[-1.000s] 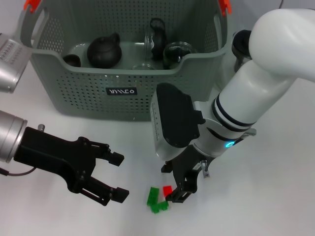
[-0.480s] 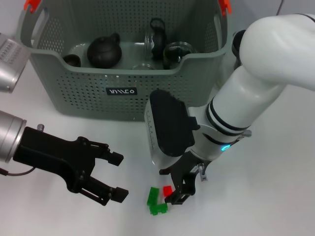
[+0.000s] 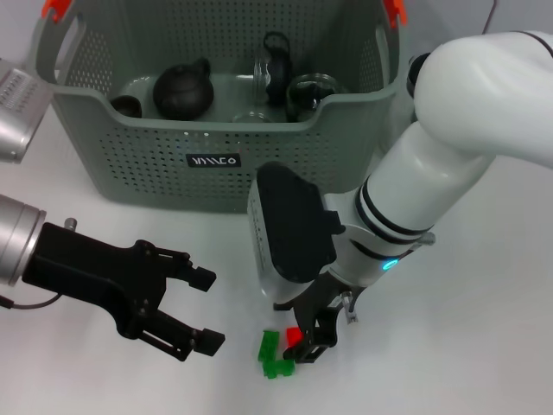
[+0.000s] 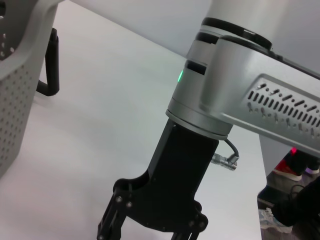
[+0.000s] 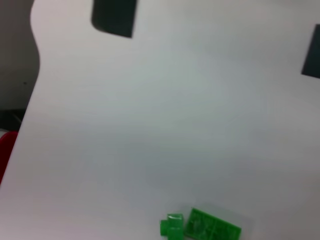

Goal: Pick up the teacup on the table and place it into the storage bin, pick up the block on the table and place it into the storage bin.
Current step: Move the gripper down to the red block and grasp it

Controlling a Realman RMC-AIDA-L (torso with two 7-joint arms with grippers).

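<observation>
Right tool is down at the small red plastic block; grip unclear. Flat green rectangular block lies lengthwise toward the grey perforated storage bin. Left tool gapes empty.

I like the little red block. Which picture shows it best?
The head view: the red block sits on the table by the right gripper, next to green blocks. The right wrist view shows only green blocks; the left wrist view shows none.
</observation>
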